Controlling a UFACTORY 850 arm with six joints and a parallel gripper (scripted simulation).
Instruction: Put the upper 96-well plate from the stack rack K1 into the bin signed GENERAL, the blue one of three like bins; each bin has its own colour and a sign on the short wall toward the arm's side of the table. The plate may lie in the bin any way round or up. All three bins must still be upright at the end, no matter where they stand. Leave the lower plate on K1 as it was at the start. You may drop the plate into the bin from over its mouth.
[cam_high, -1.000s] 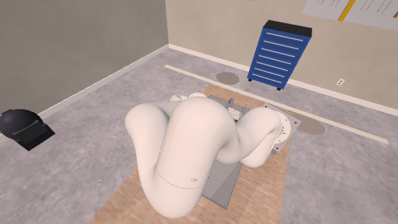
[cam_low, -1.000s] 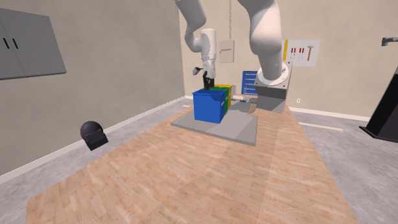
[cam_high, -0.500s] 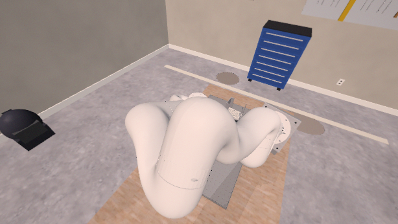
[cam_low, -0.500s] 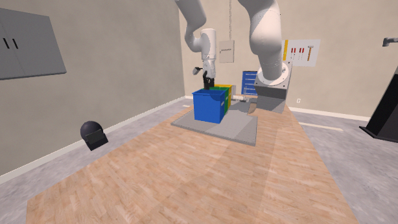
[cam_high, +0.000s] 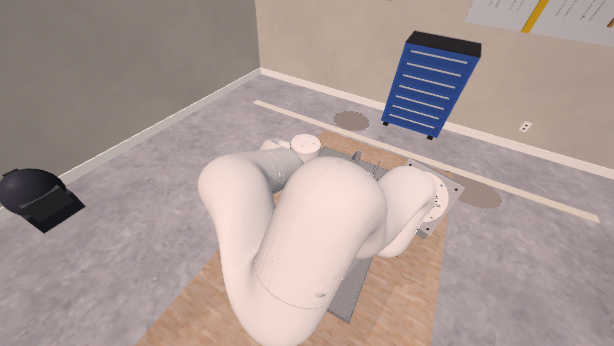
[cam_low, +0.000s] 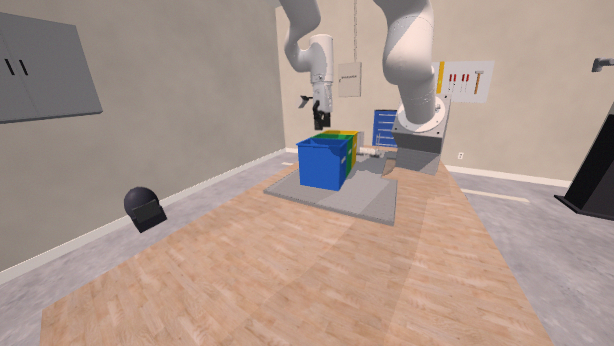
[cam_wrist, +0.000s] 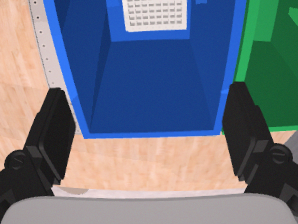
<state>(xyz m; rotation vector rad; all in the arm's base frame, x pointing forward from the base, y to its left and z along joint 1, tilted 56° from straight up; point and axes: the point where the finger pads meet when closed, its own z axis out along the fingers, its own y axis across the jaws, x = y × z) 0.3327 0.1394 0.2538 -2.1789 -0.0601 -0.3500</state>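
In the wrist view I look straight down into the blue bin (cam_wrist: 153, 63). My gripper (cam_wrist: 147, 104) is open and empty, its two black fingers standing wide over the near edge of the bin's mouth. In the exterior view the gripper (cam_low: 320, 119) hangs a little above the blue bin (cam_low: 322, 162), which stands upright on the grey mat. In the top view the arm's white body hides the bins and the rack.
A green bin (cam_low: 334, 136) and a yellow bin (cam_low: 350, 133) stand upright right behind the blue one; the green one also shows in the wrist view (cam_wrist: 269, 43). The arm's base pedestal (cam_low: 419, 150) stands at the right of the mat (cam_low: 345, 195).
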